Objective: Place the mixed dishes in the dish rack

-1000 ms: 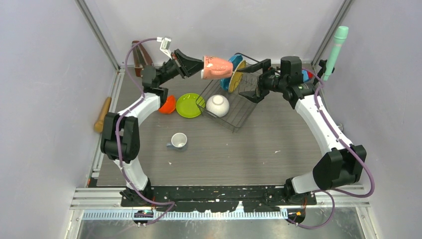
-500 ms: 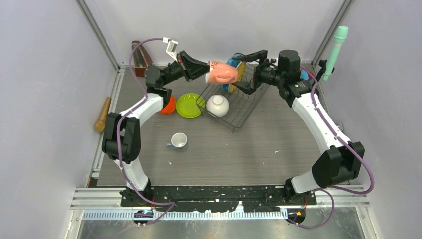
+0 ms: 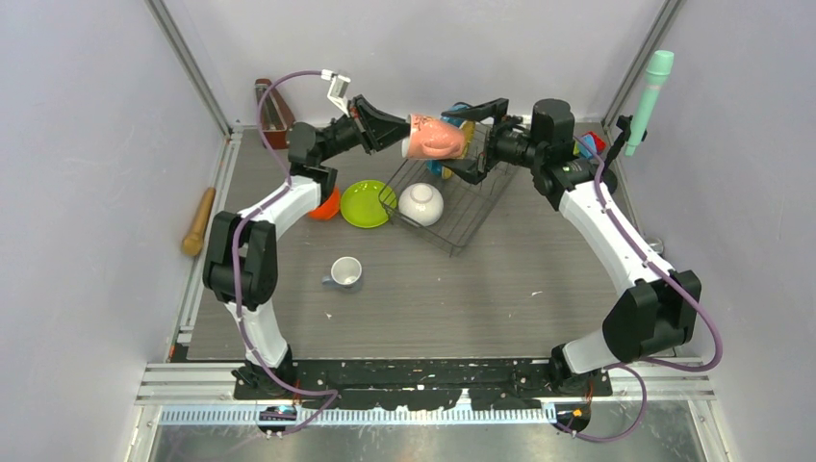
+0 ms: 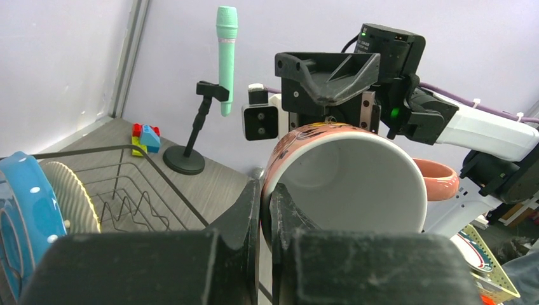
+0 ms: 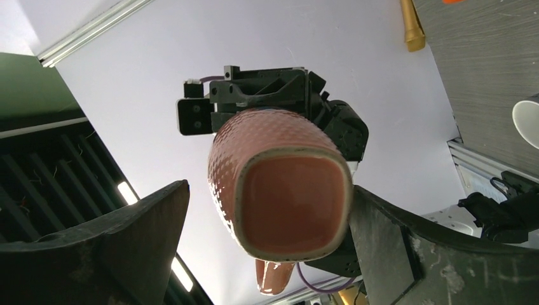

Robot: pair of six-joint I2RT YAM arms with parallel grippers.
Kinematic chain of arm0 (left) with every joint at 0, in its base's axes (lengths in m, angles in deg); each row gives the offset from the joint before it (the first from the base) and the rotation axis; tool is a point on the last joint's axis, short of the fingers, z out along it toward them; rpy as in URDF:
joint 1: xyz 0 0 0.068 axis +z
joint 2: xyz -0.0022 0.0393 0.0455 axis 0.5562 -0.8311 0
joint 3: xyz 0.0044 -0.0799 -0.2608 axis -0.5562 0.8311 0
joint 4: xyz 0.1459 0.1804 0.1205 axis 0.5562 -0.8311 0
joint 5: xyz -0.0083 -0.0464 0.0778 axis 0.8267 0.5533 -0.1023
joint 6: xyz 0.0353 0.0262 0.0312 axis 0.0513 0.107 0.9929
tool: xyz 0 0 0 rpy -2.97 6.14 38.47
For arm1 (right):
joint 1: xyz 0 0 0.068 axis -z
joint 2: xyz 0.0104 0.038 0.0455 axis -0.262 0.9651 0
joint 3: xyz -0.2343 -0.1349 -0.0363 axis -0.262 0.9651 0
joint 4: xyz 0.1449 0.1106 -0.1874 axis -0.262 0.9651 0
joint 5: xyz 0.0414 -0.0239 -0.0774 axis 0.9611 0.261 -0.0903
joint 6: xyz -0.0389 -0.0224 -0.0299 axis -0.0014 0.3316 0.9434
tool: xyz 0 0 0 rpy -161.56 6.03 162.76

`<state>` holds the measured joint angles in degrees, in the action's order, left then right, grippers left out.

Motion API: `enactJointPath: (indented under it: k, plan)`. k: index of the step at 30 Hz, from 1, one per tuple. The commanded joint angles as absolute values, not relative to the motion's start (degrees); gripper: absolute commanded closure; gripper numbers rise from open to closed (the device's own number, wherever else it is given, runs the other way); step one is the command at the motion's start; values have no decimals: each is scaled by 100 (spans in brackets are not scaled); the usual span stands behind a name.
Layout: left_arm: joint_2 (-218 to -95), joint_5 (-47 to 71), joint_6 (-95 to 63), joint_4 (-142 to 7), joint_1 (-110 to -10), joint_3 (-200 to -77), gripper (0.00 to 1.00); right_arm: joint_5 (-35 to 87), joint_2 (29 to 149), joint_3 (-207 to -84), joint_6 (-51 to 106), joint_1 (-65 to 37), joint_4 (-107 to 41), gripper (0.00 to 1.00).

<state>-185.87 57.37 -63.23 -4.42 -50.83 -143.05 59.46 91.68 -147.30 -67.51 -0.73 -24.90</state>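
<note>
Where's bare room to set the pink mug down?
Bare: the wide near strip of grey table between the small pale mug and the arm bases; also the black wire rack right of the white bowl. Crowded: left of it, around the lime-green plate and orange bowl.

The left wrist view's left edge cuts off most of the blue plate (image 4: 18,222), and from above the left arm (image 3: 279,202) hides part of the orange bowl (image 3: 330,205).

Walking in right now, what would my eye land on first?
A pink mug held sideways in mid-air above the dish rack at the far side, its rim pinched by the left pincer. The right pincer faces its base, wide open. Below, a white bowl sits in the rack.
</note>
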Motion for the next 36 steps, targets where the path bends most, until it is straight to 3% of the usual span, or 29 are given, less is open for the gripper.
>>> enactJointPath:
  k: [1,14,16,18,19,21,22,25,27,31,36]
  plan:
    - [-18542,5401,-6495,153,-5126,-14648,100,6175,9162,-14753,-6982,-148,-3026,1]
    - [-18734,5365,-6870,619,-5190,-14832,100,6190,9332,-14627,-7181,-175,-3449,2]
    - [-18746,5373,-6868,615,-5190,-14834,100,6189,9318,-14609,-7198,-177,-3497,10]
    - [-18755,5372,-6820,560,-5190,-14828,100,6168,9302,-14574,-7245,-177,-3563,31]
    - [-18755,5371,-6771,485,-5190,-14821,100,6159,9291,-14557,-7257,-173,-3640,47]
    - [-18719,5370,-6615,282,-5190,-14798,100,6147,9258,-14521,-7280,-170,-3707,63]
    - [-18694,5365,-6530,179,-5190,-14766,99,6127,9247,-14498,-7281,-169,-3728,66]
    - [-18585,5332,-6236,-99,-5190,-14669,78,6087,9209,-14480,-7274,-149,-3746,87]
    - [-18496,5305,-6006,-383,-5190,-14602,67,6033,9186,-14484,-7193,-85,-3684,95]
    - [-18323,5232,-5640,-753,-5175,-14427,48,5861,9091,-14520,-6911,97,-3321,100]
    - [-18027,5016,-5404,-1268,-5011,-14122,37,5401,9033,-14876,-6079,577,-2184,100]
